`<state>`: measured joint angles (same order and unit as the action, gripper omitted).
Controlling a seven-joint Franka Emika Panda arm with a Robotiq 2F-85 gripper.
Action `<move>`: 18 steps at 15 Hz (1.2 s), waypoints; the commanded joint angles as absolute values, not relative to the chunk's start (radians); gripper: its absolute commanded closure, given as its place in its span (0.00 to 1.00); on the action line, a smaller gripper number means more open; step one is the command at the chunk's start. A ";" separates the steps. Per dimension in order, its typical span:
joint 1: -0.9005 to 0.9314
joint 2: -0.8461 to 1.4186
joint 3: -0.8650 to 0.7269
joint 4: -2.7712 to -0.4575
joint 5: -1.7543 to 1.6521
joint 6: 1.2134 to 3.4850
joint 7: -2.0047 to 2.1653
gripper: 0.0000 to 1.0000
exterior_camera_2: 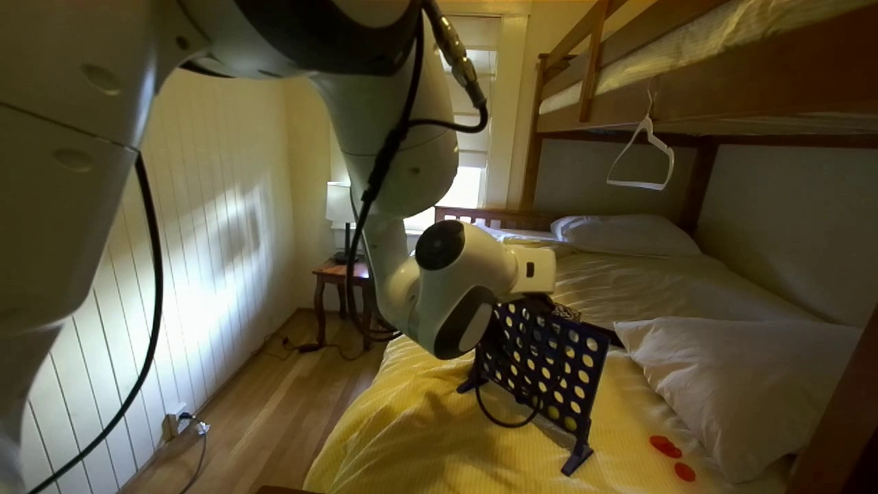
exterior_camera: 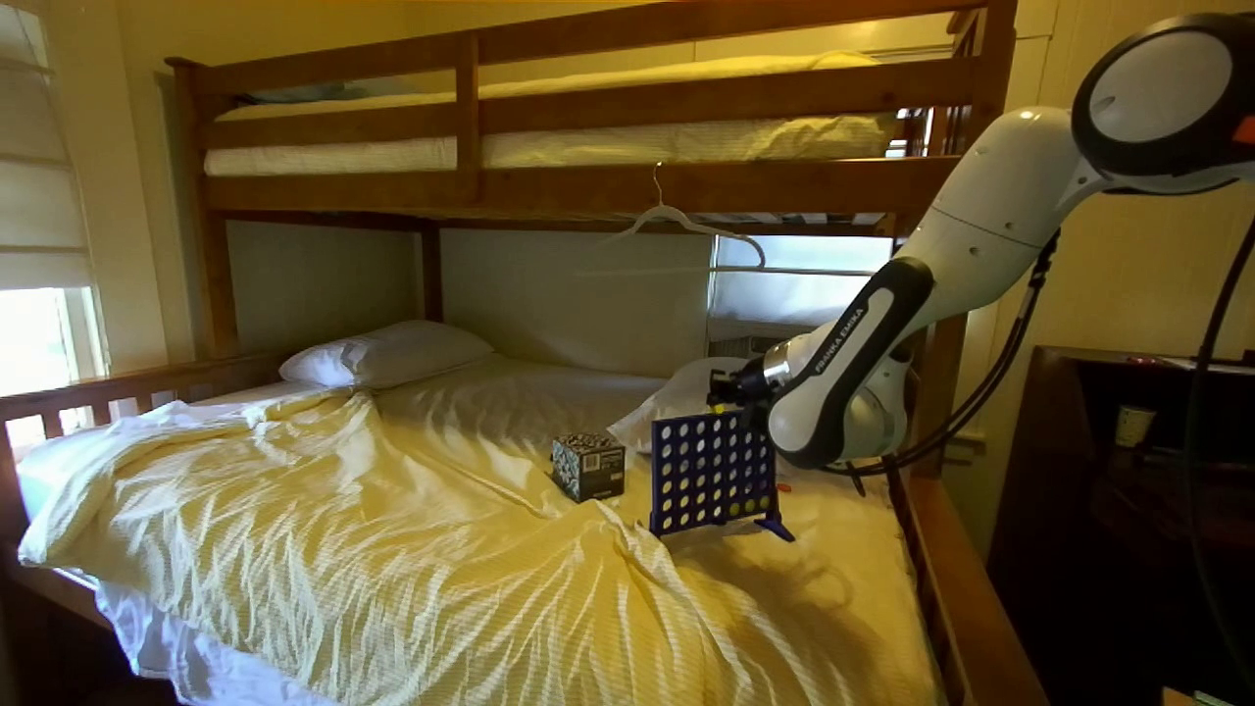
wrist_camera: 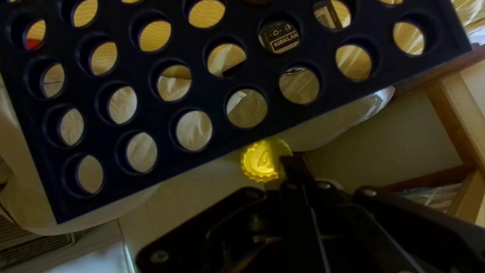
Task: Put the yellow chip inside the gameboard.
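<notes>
1. Yellow chip [wrist_camera: 260, 162]: marked with a raised 4; held at the top edge of the gameboard [wrist_camera: 262, 72], not yet inside. Whether the rim is touched cannot be told.
2. Gripper [wrist_camera: 283, 172]: fingers clamped on one side of the yellow chip, most of its face left uncovered.
3. Step in hand, as judged: lining-up for insertion.
4. Next move, as judged: yellow chip to be squared with the slot, lowered into a column, then released; the gameboard could be tipped if pushed.
5. Gameboard, contents: stood upright on the bedding [exterior_camera: 441, 569]. Upper holes are seen through. Yellow-green is shown in some bottom-row holes; whether chips or bedding cannot be told.
6. Red chips [exterior_camera_2: 665, 447]: laid loose on the bedding, between gameboard and pillow [exterior_camera_2: 741, 384].
7. Box [exterior_camera: 588, 466]: dark, patterned; set near the gameboard; contents hidden.
8. Cup [exterior_camera: 1134, 426]: seen at the dark furniture [exterior_camera: 1044, 431]; contents hidden.
</notes>
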<state>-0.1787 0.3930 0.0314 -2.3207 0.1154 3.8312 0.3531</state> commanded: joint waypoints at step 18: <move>-0.112 0.420 -0.016 -2.320 0.144 3.857 0.229 1.00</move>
<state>-0.1381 0.4049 -0.0012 -2.3138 0.1163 3.8196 0.2674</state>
